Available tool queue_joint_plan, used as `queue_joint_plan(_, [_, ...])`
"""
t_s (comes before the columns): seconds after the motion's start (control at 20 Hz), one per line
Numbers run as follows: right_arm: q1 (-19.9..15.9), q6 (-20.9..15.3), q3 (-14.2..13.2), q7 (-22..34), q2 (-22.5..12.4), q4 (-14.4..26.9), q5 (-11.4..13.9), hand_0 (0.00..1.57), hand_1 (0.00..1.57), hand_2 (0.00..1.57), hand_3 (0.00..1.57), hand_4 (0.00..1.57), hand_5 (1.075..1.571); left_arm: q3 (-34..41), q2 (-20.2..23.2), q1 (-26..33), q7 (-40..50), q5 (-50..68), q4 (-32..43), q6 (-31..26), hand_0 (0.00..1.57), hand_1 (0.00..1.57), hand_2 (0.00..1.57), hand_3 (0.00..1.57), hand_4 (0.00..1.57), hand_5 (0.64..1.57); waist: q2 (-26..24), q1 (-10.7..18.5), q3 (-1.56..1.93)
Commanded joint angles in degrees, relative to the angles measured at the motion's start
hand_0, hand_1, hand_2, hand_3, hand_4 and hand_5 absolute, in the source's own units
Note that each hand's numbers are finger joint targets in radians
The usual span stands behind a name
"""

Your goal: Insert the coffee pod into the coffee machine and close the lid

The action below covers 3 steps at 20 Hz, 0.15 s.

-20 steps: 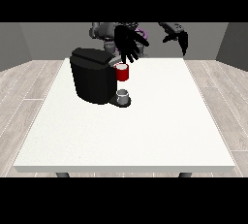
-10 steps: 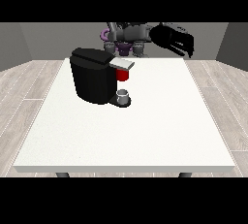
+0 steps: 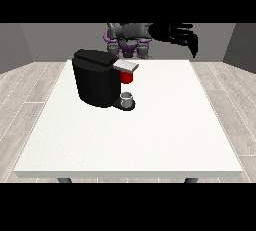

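The black coffee machine (image 3: 97, 82) stands on the left half of the white table (image 3: 165, 135). Its grey lid (image 3: 125, 66) lies nearly flat over a red thing at the machine (image 3: 127, 77). A small grey thing (image 3: 128, 100) sits on the machine's base under the lid; I cannot tell it for the pod. The two hands at the view's right (image 3: 179, 34) hang in the air past the table's far edge, well right of the machine, with their fingers spread and holding nothing. No hand shows at the view's left.
The robot's torso (image 3: 129, 37) stands behind the table's far edge. Grey wood floor surrounds the table on all sides.
The hand at the view's left, which was spread above the machine's lid a second ago, has swung across to the view's right, next to the other hand. The other hand has stayed in about the same place.
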Motion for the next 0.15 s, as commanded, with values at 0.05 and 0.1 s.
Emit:
queue_joint_plan(0.05, [7.1,-0.2,5.6,-5.8,8.1,-2.8,-0.3,0.0,0.0,0.0,0.0,0.26,1.571,2.1,1.6,6.5,-4.0,0.1,2.3,0.1,0.0,0.0,0.0,0.0,0.25,1.571,-4.8,-6.4,-0.01])
queue_joint_plan(0.1, [5.8,0.6,4.9,-6.6,7.6,-0.4,-0.6,0.0,0.0,0.0,0.0,0.26,1.571,1.2,0.4,6.4,-2.4,-0.3,1.5,1.0,0.0,0.0,0.0,0.0,0.27,1.571,-5.1,-6.9,0.0])
